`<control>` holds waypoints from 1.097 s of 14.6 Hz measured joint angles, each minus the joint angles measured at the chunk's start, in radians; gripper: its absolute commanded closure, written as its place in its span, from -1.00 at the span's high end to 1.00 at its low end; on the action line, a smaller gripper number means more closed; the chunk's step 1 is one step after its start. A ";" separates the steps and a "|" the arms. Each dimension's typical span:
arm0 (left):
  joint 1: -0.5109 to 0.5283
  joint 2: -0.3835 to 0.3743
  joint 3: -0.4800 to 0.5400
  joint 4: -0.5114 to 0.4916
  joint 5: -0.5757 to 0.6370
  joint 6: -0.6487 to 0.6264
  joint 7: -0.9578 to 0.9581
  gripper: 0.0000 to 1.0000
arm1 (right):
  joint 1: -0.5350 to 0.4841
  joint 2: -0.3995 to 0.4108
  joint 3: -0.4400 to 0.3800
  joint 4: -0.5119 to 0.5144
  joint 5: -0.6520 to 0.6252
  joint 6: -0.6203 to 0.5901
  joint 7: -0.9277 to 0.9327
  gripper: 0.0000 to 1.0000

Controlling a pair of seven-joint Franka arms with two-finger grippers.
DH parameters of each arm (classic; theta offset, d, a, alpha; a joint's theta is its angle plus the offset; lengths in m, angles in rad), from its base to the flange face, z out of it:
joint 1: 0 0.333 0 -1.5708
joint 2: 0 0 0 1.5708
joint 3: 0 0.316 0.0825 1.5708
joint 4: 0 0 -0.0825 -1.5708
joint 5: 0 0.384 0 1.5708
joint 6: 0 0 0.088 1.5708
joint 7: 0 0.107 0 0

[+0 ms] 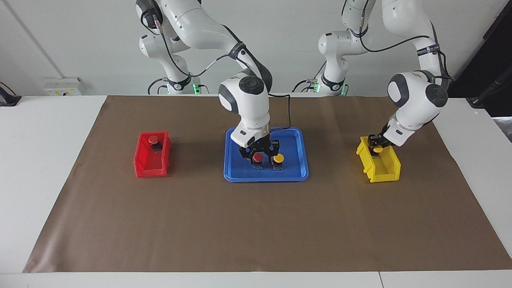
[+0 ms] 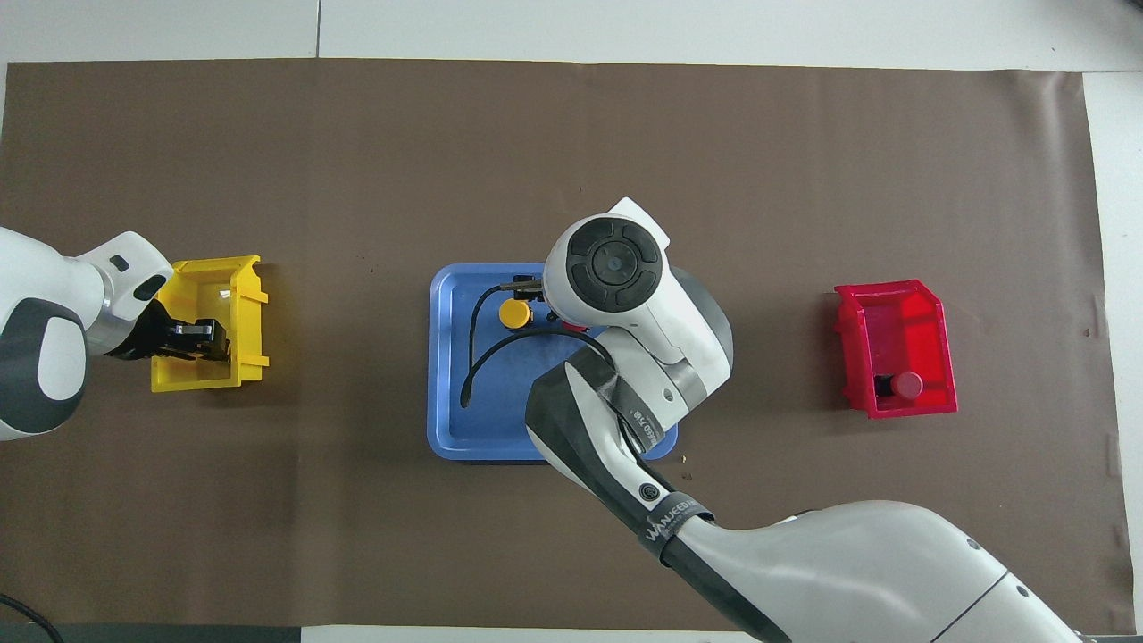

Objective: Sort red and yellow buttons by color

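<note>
Right gripper (image 1: 259, 151): above blue tray (image 1: 298, 170), fingers spread apart over the buttons (image 1: 258, 157), not seen clamped.
Left gripper (image 1: 377, 147): inside yellow bin (image 1: 390, 170), fingers closed on yellow button (image 1: 377, 150).
Tray: second yellow button (image 1: 278, 159) beside red one.
Red bin (image 1: 146, 166): one red-capped button (image 1: 153, 139) held inside.

a robotics lab: two white arms bolted at a white table (image 1: 48, 160) by a bare wall, brown paper sheet (image 1: 256, 224) under colour-coded bins, cables trailing from each arm.
</note>
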 measured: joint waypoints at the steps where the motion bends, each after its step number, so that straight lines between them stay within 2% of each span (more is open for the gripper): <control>1: 0.000 0.000 0.000 0.000 0.000 0.002 0.000 -0.28 | 0.000 0.000 0.000 -0.004 -0.006 0.000 0.000 0.35; 3: 0.000 0.000 0.000 0.000 0.000 0.004 0.000 -0.11 | 0.000 0.000 0.000 -0.013 -0.017 0.000 0.000 0.35; 8: 0.000 0.000 0.000 -0.001 0.000 0.012 -0.001 0.02 | 0.001 0.000 0.000 -0.036 -0.018 0.005 0.000 0.33; 13: 0.000 -0.001 0.000 -0.001 0.000 0.016 -0.001 0.04 | 0.004 0.000 0.001 -0.050 -0.018 0.006 0.000 0.26; 16: 0.001 -0.002 0.002 0.009 0.000 0.014 -0.001 0.07 | 0.004 0.000 0.001 -0.059 -0.018 0.007 0.000 0.13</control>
